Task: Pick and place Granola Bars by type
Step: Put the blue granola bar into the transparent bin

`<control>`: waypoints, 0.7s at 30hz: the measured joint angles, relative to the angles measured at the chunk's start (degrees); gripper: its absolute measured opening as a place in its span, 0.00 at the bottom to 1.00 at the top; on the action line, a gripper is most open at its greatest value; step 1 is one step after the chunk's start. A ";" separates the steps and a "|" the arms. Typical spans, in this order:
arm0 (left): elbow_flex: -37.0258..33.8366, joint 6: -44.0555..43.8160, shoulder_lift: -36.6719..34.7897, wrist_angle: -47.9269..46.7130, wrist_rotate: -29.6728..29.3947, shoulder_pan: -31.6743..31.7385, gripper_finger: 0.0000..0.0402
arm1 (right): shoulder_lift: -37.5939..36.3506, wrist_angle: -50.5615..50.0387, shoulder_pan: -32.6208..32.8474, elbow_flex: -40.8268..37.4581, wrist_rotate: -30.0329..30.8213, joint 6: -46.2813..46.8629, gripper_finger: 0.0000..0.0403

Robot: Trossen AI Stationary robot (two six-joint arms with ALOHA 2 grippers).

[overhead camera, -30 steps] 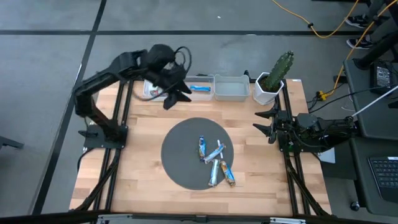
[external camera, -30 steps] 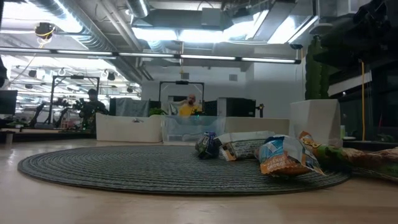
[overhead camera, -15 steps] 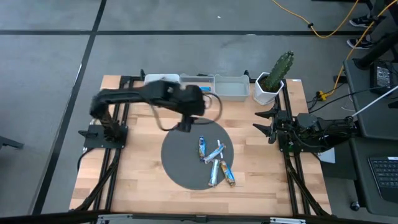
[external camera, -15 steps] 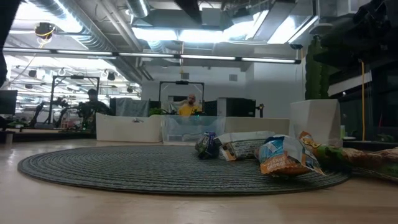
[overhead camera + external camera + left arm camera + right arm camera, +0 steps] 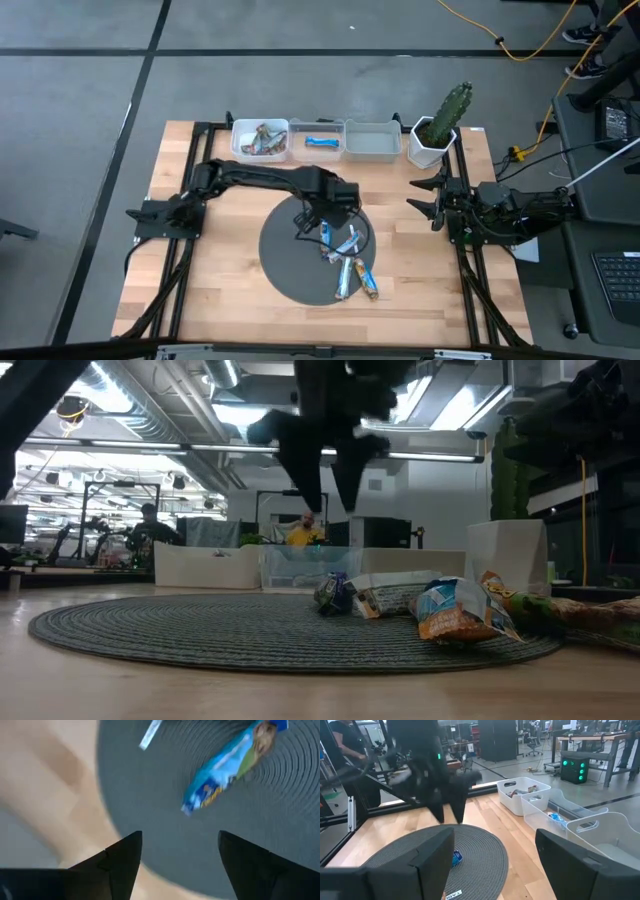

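Left hand [image 5: 305, 218] hangs over the round mat [image 5: 285, 270], above its far-left part, fingers spread wide and holding nothing. The low view shows both fingers apart and well clear of the mat. Right hand [image 5: 428, 202] waits at the bench's right edge, jaws apart, empty.

Bars left to sort: a loose heap [image 5: 347, 258] on the mat's right half, four or five of them, overlapping. Nearest the left hand is a blue bar [image 5: 227, 762] lying alone and flat on the weave, with a thin white strip [image 5: 149, 734] just beyond it. The strip is no bar; leave it.

Three bins along the far edge: left bin [image 5: 260, 141] holds reddish-brown bars, middle bin [image 5: 320, 142] holds one blue bar, right bin [image 5: 372, 142] looks empty, though its floor is hard to read from above.

Step in hand, as I judge it: come down on that near blue bar.

- Turn the wrist so the fingers straddle the bar's short width, not its length.
- Centre over the bar's middle; foil is slick and an end grip is likely to swing or slip.
- Lower until the fingertips just meet the mat; the weave may snag.
- Keep clear of the heap so nothing else is dragged along.
- Lift straight, then carry to the middle bin with the other blue one.
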 joint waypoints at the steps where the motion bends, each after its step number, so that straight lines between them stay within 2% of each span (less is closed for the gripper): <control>1: 0.00 0.25 0.94 0.65 0.84 0.00 0.63 | 0.01 -0.02 0.00 0.00 0.00 0.05 0.69; 5: 0.02 1.17 4.10 4.13 2.67 0.00 0.63 | 0.00 -0.02 0.00 0.00 0.00 0.02 0.69; 12: 0.02 -1.27 9.04 2.55 4.24 0.00 0.63 | 0.00 -0.02 -0.02 0.00 -0.50 0.11 0.69; 16: 0.00 -1.71 9.78 -0.18 6.06 0.06 0.63 | 0.00 0.00 -0.02 0.00 -0.52 0.07 0.69; 21: -1.11 -3.62 9.82 1.96 8.60 0.45 0.61 | 0.00 -0.01 0.00 0.00 -0.55 0.04 0.69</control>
